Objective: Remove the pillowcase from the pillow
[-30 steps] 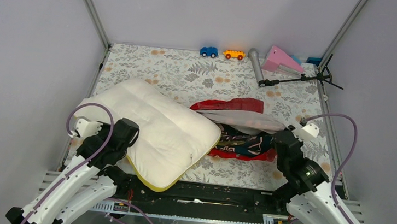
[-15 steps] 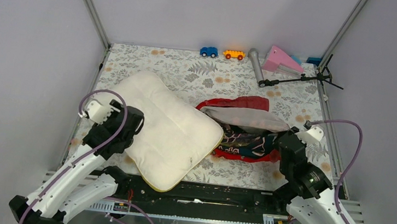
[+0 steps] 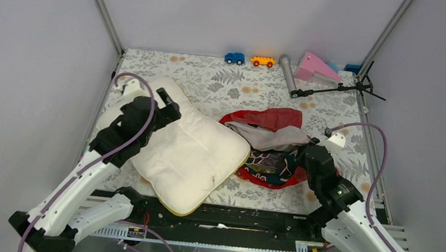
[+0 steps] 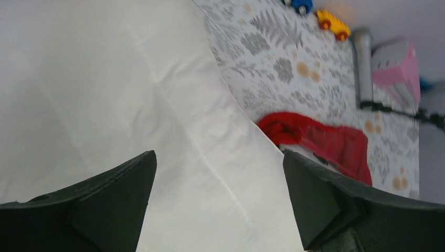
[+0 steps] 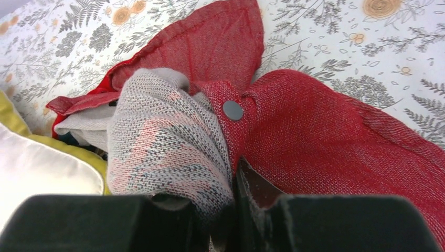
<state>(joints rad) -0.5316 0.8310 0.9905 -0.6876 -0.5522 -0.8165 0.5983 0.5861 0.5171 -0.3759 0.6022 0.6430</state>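
Lying bare beside the crumpled red pillowcase, the white pillow looks fully freed, while the right gripper pinches the pillowcase and the left gripper hangs spread open above the pillow.

From above, we lose the pillow's 9 o'clock edge under the left arm, and the right gripper's fingertips lie out of sight in the pillowcase. The left wrist view crops the pillow at 9 and 6 o'clock. There the blue toy car, blurred, is cut at 12 o'clock.
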